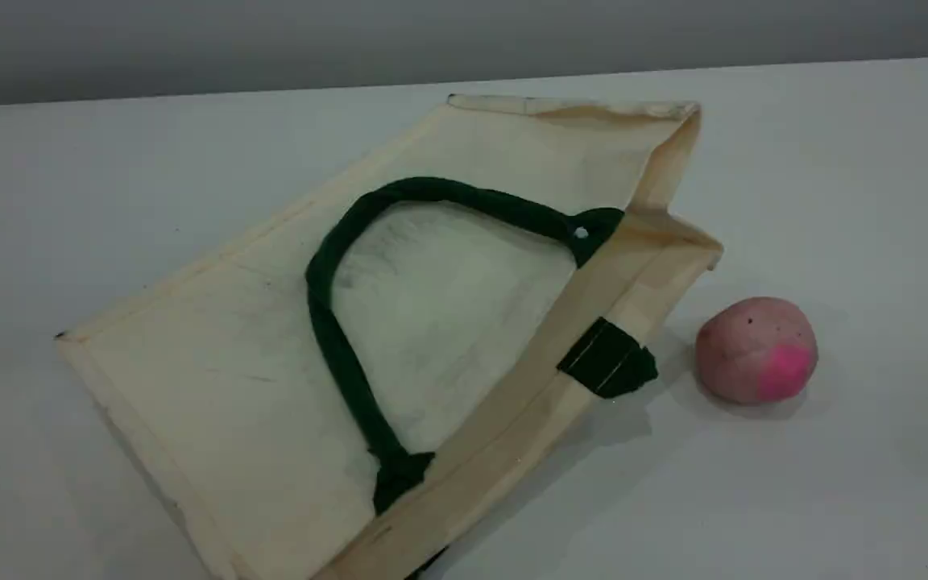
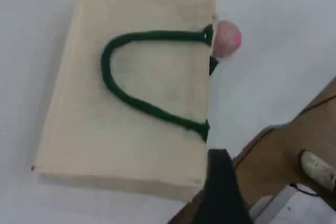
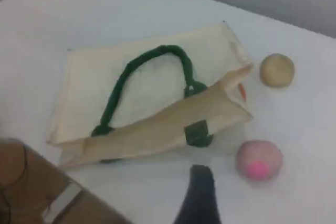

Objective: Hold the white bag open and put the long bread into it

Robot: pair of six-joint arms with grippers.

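Note:
The white bag (image 1: 230, 387) lies flat on the table, and its mouth gapes a little at the right end. One green handle (image 1: 327, 322) is draped over its top face. The left wrist view looks down on the bag (image 2: 105, 129) from well above, with my left gripper (image 2: 221, 182) open and holding nothing. The right gripper (image 3: 199, 192) is open too, high above the table in front of the bag's (image 3: 89, 82) mouth. The long bread is not clearly in view. A thin orange sliver (image 3: 241, 92) shows at the mouth's corner, and I cannot tell what it is.
A pink ball (image 1: 756, 349) rests just right of the bag's mouth, and a round beige bun (image 3: 277, 69) sits beyond the bag's far corner. Brown ground past the table's edge (image 2: 294, 150) shows in both wrist views.

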